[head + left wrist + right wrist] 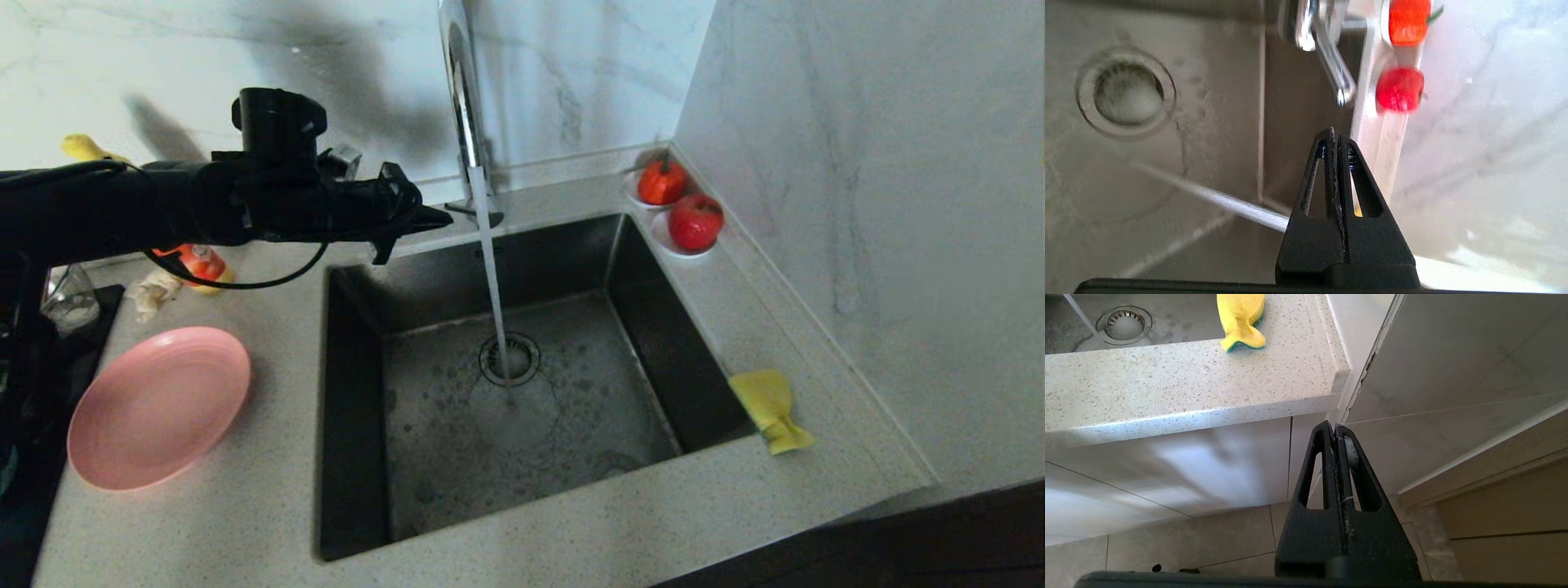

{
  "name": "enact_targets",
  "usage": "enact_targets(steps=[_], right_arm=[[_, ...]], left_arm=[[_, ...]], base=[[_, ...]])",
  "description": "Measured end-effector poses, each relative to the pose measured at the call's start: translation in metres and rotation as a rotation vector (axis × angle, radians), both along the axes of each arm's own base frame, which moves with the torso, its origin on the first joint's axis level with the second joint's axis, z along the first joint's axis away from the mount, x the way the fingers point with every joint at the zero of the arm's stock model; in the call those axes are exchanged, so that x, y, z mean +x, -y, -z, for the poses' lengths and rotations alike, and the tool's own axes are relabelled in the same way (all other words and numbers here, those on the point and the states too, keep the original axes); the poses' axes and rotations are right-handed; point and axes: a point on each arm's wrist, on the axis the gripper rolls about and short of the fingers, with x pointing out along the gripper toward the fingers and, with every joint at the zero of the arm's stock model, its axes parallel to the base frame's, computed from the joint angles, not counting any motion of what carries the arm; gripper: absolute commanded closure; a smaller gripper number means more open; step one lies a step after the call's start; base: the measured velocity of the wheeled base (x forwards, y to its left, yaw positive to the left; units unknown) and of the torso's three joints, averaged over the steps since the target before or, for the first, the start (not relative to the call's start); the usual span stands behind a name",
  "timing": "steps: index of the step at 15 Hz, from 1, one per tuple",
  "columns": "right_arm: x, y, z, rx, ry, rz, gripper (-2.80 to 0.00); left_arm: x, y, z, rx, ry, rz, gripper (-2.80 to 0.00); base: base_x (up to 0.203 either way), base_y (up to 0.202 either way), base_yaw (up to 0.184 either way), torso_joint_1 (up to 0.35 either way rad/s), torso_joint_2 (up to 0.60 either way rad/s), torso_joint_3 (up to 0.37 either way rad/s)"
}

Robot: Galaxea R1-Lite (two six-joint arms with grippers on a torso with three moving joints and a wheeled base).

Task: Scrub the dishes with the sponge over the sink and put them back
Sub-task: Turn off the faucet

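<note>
Nearest, at 8 o'clock on the countertop [245, 506]: pink plate [159, 407], lying flat and bare. Centre: dark sink [359, 425], water stream [492, 278] running from the chrome faucet [462, 98] onto the drain strainer [509, 358]. At 4 o'clock on the rim: yellow sponge [769, 408], crumpled, green layer underneath — untouched. Out in front of the counter edge, above its height: right gripper [1336, 428], fingers pressed together, empty. At 10 o'clock, above the sink's far left corner: left gripper [437, 219], tips pinched together on nothing, pointing toward the faucet. Farthest, at 1 o'clock: two red fruits [678, 204] on white saucers [682, 249].
</note>
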Motion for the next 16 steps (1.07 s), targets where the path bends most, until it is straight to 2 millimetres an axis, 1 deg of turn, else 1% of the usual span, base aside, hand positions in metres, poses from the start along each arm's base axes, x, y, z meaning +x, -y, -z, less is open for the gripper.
enact_targets(steps=[6, 12, 16], right_arm=[[0.0, 0.0, 0.0, 0.0, 0.0, 0.0, 0.0], [0.0, 0.0, 0.0, 0.0, 0.0, 0.0, 0.0], [0.0, 0.0, 0.0, 0.0, 0.0, 0.0, 0.0]], left_arm=[[0.006, 0.001, 0.005, 0.009, 0.016, -0.035, 0.0], [0.014, 0.002, 0.003, -0.005, 0.102, -0.046, 0.0], [0.02, 0.006, 0.011, -0.004, 0.118, -0.058, 0.0]], base=[[0.0, 0.0, 0.0, 0.0, 0.0, 0.0], [0.0, 0.0, 0.0, 0.0, 0.0, 0.0], [0.0, 0.0, 0.0, 0.0, 0.0, 0.0]])
